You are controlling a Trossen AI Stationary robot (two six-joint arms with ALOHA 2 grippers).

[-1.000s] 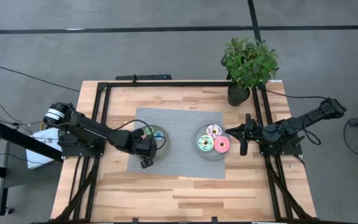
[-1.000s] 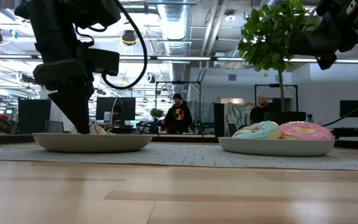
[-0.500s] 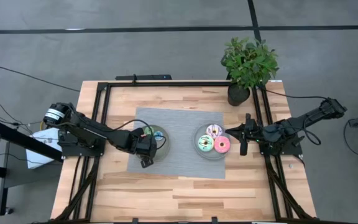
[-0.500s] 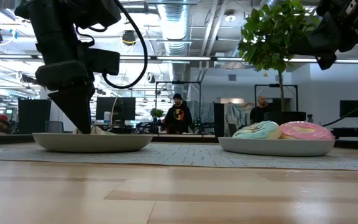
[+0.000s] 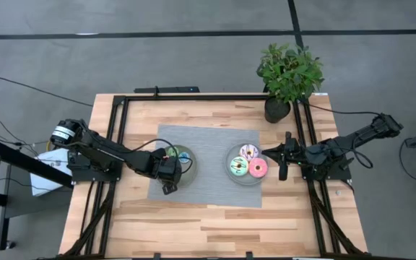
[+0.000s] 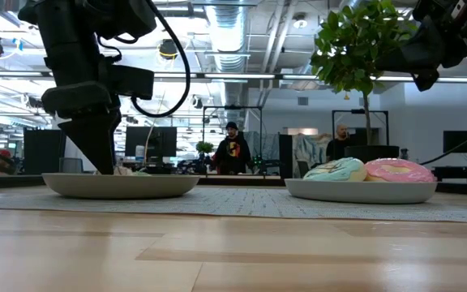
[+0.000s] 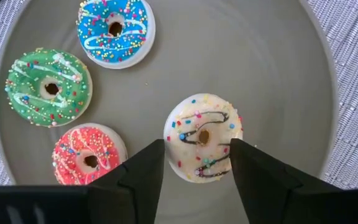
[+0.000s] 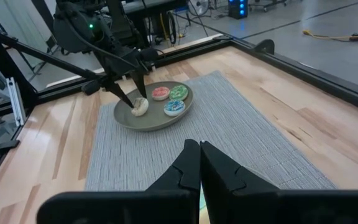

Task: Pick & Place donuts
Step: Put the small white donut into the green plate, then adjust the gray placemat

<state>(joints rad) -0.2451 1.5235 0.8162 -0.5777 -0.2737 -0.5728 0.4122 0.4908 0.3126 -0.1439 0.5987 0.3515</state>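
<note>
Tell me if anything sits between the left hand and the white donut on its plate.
Nothing visible does. The left hand is open with its fingers either side of the white donut; the red donut lies off to one side.

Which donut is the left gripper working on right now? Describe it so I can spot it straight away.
Find the grey woven mat in the middle of the table, then the grey plate on its left half, under the left gripper. Four small donuts lie on it; the one between the open fingers is the white donut, pale with dark zigzag lines, unlike its blue, green and red neighbours.
</note>
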